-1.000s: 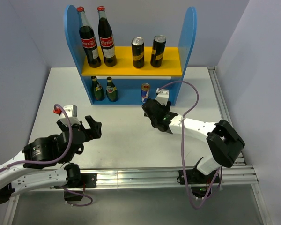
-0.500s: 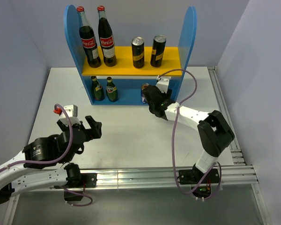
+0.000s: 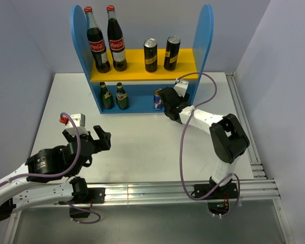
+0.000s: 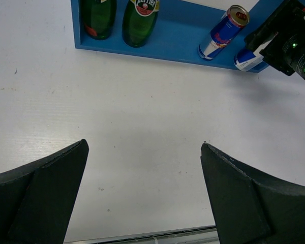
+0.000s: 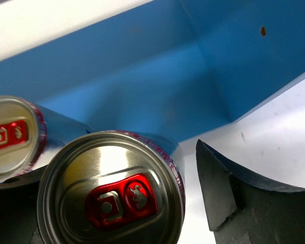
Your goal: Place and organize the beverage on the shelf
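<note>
My right end effector (image 3: 165,100) straddles a slim can (image 5: 112,188) at the bottom of the shelf (image 3: 206,35); I cannot tell its grip. My left end effector (image 4: 145,152) is released.

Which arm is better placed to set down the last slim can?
Right. The right gripper has the last slim can between its fingers at the lower shelf, beside the other slim can. The left gripper hangs open over the table, away from it.

Two red-capped cola bottles (image 3: 97,42) upright side by side; white table (image 3: 142,134) below.
</note>
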